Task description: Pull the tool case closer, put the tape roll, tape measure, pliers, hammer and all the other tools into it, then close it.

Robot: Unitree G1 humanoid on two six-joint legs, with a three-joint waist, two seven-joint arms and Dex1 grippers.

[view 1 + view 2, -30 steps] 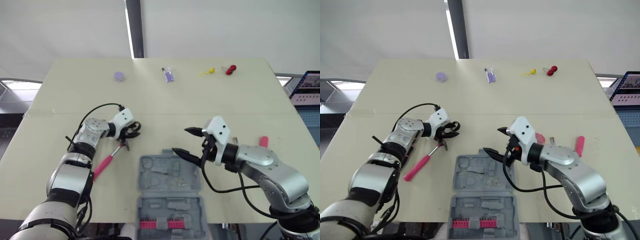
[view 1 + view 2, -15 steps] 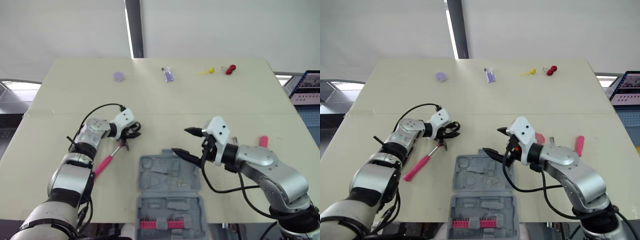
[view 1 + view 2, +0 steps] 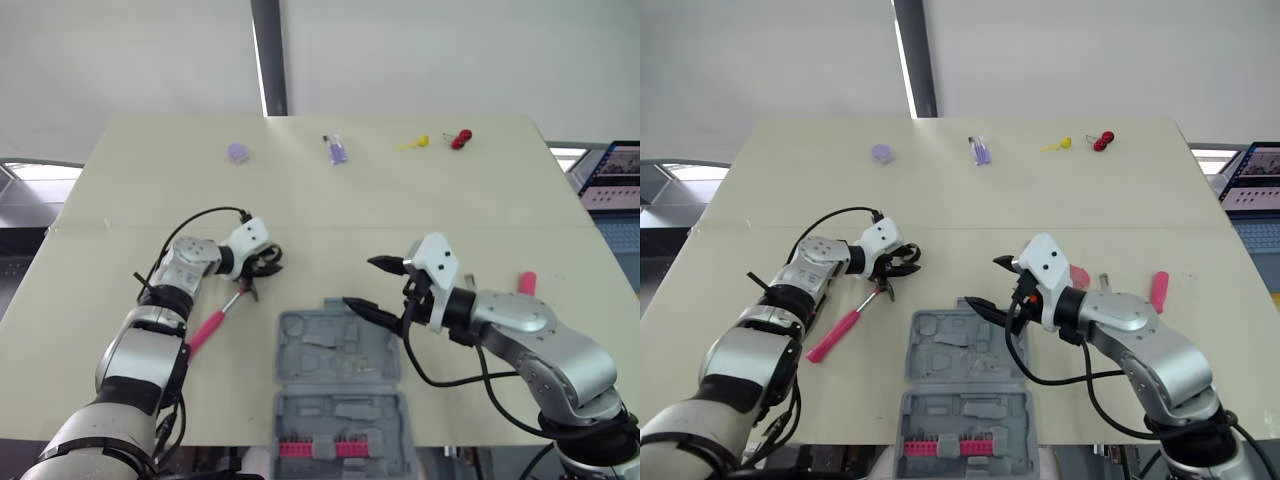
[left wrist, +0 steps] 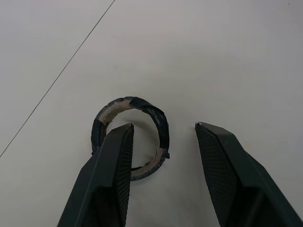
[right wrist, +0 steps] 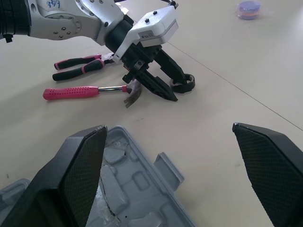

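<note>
- Grey plastic tool case (image 3: pixel 338 385) lies open and flat at the near edge of the beige counter (image 3: pixel 500 200), in the middle, between the two arms.
- The case's nearer half carries a row of pink-red bits (image 3: pixel 315 448). The farther half shows moulded recesses; what is in them is too small to tell.
- Left hand (image 3: pixel 268 264) is low over the counter, just beyond the case's far-left corner, with its fingers spread.
- Dark tape roll with a cardboard core (image 4: pixel 154 113) lies flat on the counter at the left hand. In the left wrist view one finger (image 4: pixel 111 179) crosses the ring with its tip over the hole. The other finger stands outside, so one side of the ring sits between them. Contact cannot be told.
- Pink-handled hammer (image 3: pixel 215 322) lies on the counter left of the case. Its metal head is just beside the left hand and its handle runs toward the near-left.
- Pliers with pink and black handles (image 5: pixel 78 67) lie just beside the hammer handle.
- Right hand (image 3: pixel 360 282) hangs above the case's far-right corner, fingers spread wide and holding nothing.
- A pink cylindrical piece (image 3: pixel 527 282) lies to the right, beyond the right forearm.
- Along the far edge, well apart from the case, are a small purple round item (image 3: pixel 237 151), a purple clear-topped item (image 3: pixel 337 150), a yellow item (image 3: pixel 417 142) and a red item (image 3: pixel 460 139).
</note>
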